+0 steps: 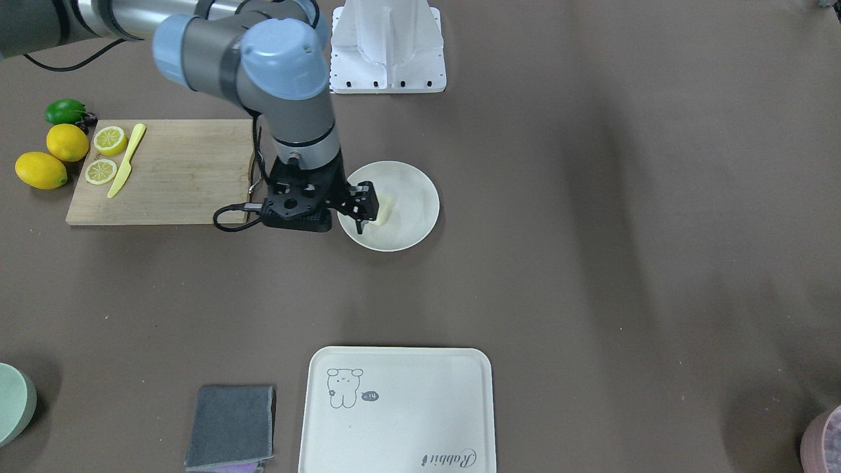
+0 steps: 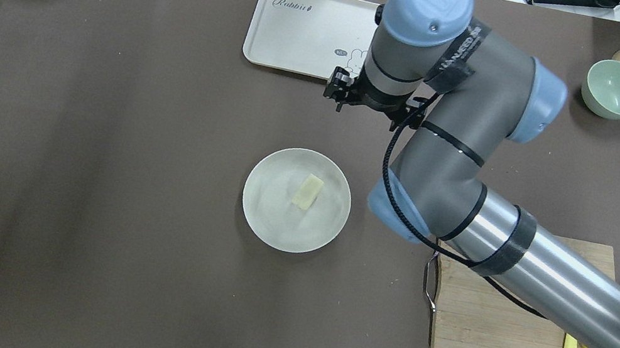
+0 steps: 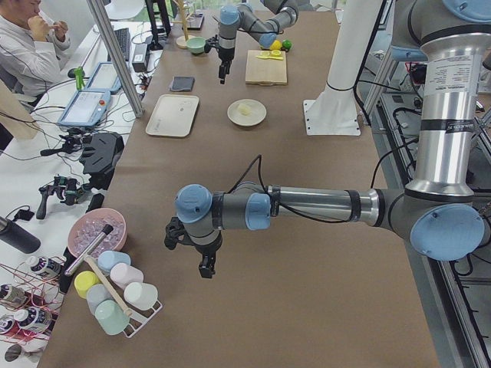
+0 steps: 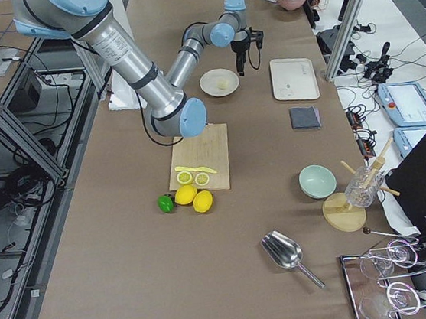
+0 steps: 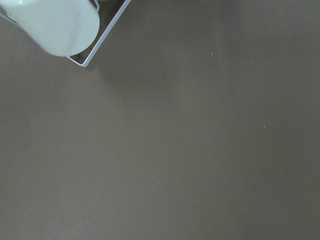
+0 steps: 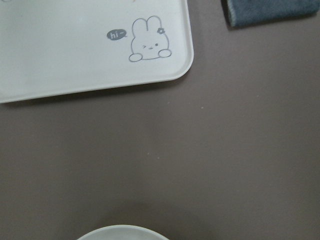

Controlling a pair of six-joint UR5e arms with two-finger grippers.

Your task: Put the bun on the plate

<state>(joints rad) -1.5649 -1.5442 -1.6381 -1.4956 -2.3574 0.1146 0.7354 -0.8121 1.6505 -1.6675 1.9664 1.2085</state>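
The pale cream bun (image 2: 307, 191) lies flat on the round off-white plate (image 2: 268, 211) at the table's middle, with nothing touching it. My right gripper (image 1: 363, 211) hangs raised over the plate's edge, on the tray's side of the bun; its jaws look open and hold nothing. The front-facing view shows the bun (image 1: 387, 209) right beside those fingers, on the plate (image 1: 414, 190). Only the plate's rim (image 6: 122, 233) shows in the right wrist view, without fingers. My left gripper (image 3: 205, 264) hovers far off near a cup rack; it holds nothing, but I cannot tell whether it is open or closed.
A cream tray (image 2: 303, 29) with a rabbit drawing lies beyond the plate, with a grey cloth (image 1: 230, 427) beside it. A wooden cutting board (image 1: 177, 171) carries lemon halves and a yellow knife, with whole lemons (image 1: 52, 157) next to it. A green bowl (image 2: 614, 94) stands far right.
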